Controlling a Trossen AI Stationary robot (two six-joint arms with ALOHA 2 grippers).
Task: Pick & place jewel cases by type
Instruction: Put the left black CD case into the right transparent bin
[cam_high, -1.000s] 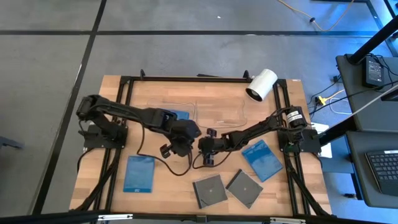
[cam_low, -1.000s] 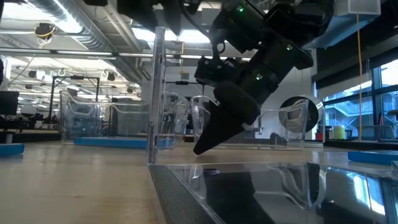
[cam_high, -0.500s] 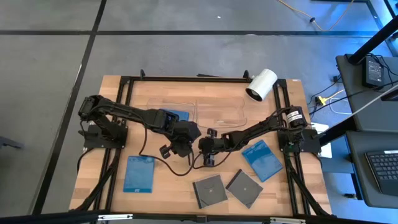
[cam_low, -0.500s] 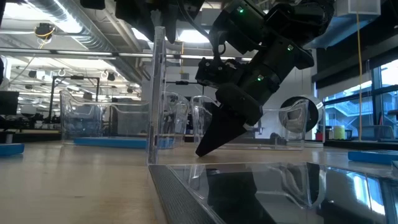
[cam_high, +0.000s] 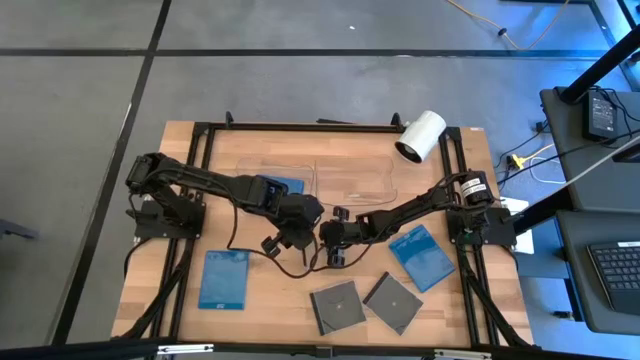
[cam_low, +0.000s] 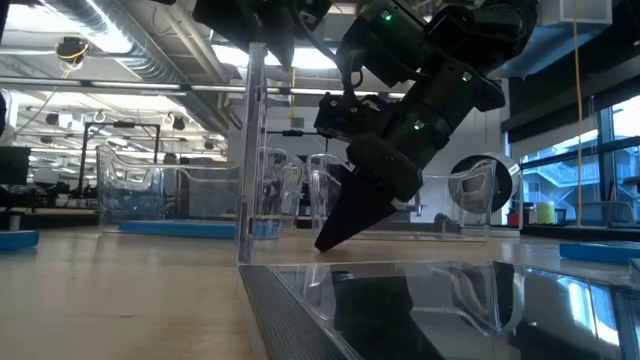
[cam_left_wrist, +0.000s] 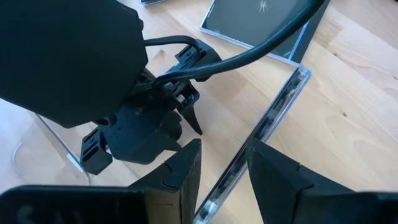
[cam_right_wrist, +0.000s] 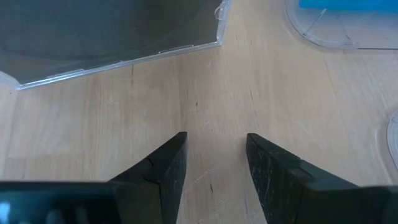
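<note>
Watching the left pincer (cam_left_wrist: 225, 144) at mid-surface. Its fingers straddle a clear-edged case (cam_left_wrist: 273, 118) that stands on edge, and a sliver of wood shows on either side of it. I read the pincer as narrowly open around the case, not clamped on it. The low view shows the case upright, lower edge on the surface (cam_low: 120, 300).

The right pincer (cam_right_wrist: 216, 137) hovers just beside it, fingers spread and holding nothing, over bare wood, with a dark case (cam_right_wrist: 93, 31) ahead.

Other cases in the high view:
- two dark ones (cam_high: 336, 305) (cam_high: 392, 300) lie flat near the front edge
- blue ones lie front left (cam_high: 224, 278), right (cam_high: 421, 255) and in a tray (cam_high: 285, 186) at the back

Risks as I judge them:
- An unclamped upright case tips flat if the left arm drifts sideways or lifts.
- Closing off-centre could pinch one corner, so the case pivots and swings.
- The two pincers are very near each other. Any inward move by the right one could knock the case or strike the left fingers.
- Dragging the case edge over the wood could snag it.
</note>
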